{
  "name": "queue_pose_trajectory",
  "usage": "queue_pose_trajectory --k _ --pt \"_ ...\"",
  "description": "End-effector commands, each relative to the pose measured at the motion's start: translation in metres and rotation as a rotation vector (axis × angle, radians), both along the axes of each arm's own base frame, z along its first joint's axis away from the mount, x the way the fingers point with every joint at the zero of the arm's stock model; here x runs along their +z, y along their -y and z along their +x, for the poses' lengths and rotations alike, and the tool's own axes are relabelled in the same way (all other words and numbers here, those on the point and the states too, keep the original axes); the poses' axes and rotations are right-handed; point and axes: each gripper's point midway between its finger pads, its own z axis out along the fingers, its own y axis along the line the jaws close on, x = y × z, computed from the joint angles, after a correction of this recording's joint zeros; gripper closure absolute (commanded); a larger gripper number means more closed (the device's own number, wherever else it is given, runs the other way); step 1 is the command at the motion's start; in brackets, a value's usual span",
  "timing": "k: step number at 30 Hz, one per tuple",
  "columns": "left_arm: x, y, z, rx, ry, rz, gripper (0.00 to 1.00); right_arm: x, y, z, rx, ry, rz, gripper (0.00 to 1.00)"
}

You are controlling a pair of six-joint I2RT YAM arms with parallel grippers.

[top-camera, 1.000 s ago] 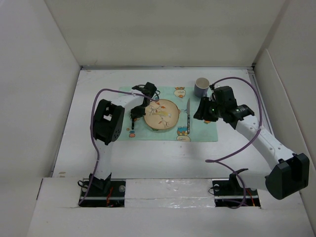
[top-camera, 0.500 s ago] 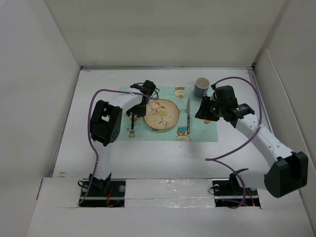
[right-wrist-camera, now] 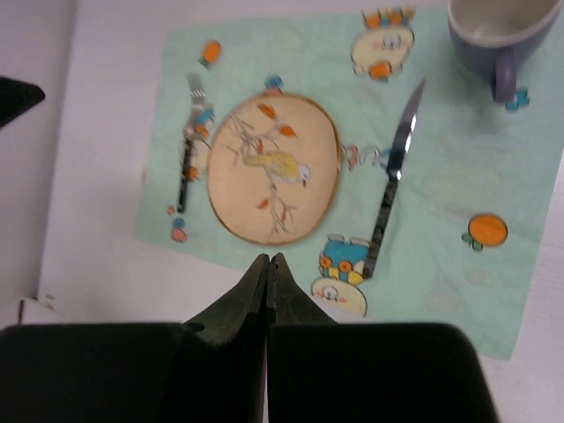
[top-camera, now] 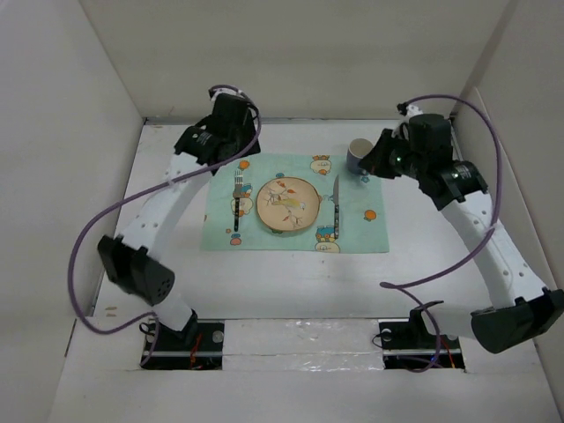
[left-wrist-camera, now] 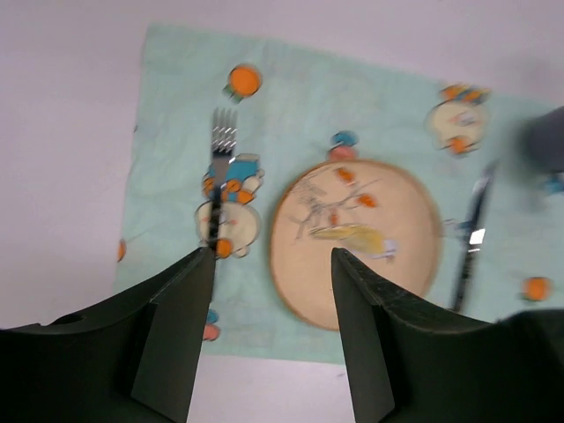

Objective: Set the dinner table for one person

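Note:
On the white dinner table [top-camera: 291, 282] lies a mint-green cartoon mat [top-camera: 352, 233]. A tan plate [top-camera: 287, 204] with a bird drawing sits in its middle, a fork [top-camera: 236, 204] to its left and a knife [top-camera: 335, 204] to its right. A grey mug [top-camera: 358, 154] stands at the mat's far right corner. My left gripper [left-wrist-camera: 273, 253] hangs open and empty high above fork [left-wrist-camera: 218, 176] and plate [left-wrist-camera: 355, 242]. My right gripper [right-wrist-camera: 267, 257] is shut on nothing, raised over the mat with plate [right-wrist-camera: 271, 167], knife [right-wrist-camera: 392, 176] and mug [right-wrist-camera: 498, 31] below.
White walls close in the table on the left, back and right. Purple cables loop from both arms over the table's sides. The arm bases sit at the near edge behind a white ledge [top-camera: 291, 339].
Both arms rose and swung toward the far side, away from the mat. The left gripper opened and left the fork lying beside the plate. The right gripper closed.

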Motion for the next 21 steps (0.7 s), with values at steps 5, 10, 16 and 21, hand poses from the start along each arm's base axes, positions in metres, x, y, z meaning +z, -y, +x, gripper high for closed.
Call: queue_pose_trajectory --k 5,10,16,21 --pt "0.149 -0.001 -0.055 -0.042 0.409 -0.442 0.44 0.2 0.05 -0.026 -0.174 0.514 0.167 0.71" --pt "0.224 -0.078 -0.092 0.138 0.682 -0.42 0.35 0.244 0.128 -0.058 -0.552 0.69 0.141 0.43" --pt "0.25 -0.134 -0.132 0.301 0.85 -0.353 0.3 0.249 0.182 -0.097 -0.797 0.827 0.106 0.28" --pt "0.212 -0.112 -0.111 0.256 0.754 -0.381 0.26 0.219 0.173 -0.072 -0.754 0.758 0.038 0.04"
